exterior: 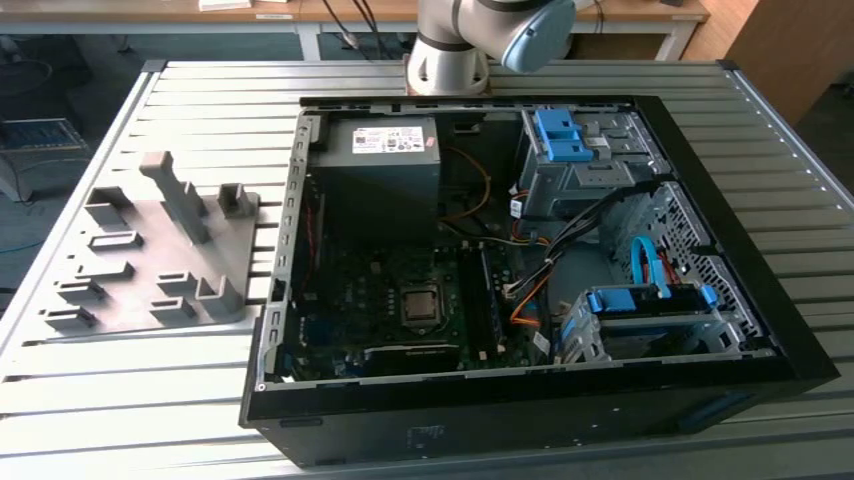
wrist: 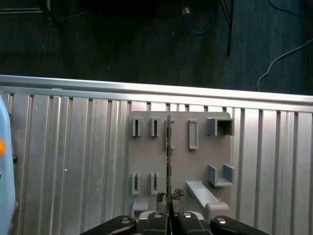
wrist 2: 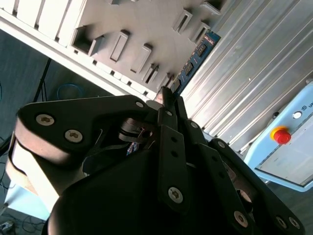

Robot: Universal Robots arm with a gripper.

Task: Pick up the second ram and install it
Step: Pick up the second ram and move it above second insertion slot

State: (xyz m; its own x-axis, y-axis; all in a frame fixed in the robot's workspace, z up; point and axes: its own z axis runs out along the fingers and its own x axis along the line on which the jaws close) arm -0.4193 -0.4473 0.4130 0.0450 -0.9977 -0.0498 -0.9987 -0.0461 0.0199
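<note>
The ram [wrist 2: 198, 56] is in the jaws, which are pinched narrow on one end of it. The blue stick, with dark chips along its face, runs straight out from the black fingertips [wrist 2: 165, 100]. In the first wrist view the ram [wrist: 168, 147] shows edge-on as a thin dark line between the fingertips [wrist: 160, 197]. It lies across the middle of the grey holder [wrist: 178, 166] and runs parallel to the holder's slots. In the second wrist view its far end lies past the holder [wrist 2: 151, 19], over the slats of the surface [wrist 2: 254, 73]. How far it is from the holder I cannot tell.

The holder sits near one edge of the metal surface [wrist: 73, 156], and past that edge is the dark floor [wrist: 146, 44] with loose cables [wrist: 198, 19]. A pale blue box [wrist 2: 288, 156] with a red button [wrist 2: 281, 134] stands beside the surface.

In the exterior view the holder [exterior: 200, 300] lies on the surface [exterior: 134, 390] towards the exterior view's left. Just beside it is an open black case [exterior: 534, 420] (lying on its side, insides up). In the case are a motherboard [exterior: 354, 300], a grey power supply [exterior: 380, 170] and blue drive brackets [exterior: 561, 135]. The arm [exterior: 454, 55] is mounted at the far edge of the surface, behind the case.
</note>
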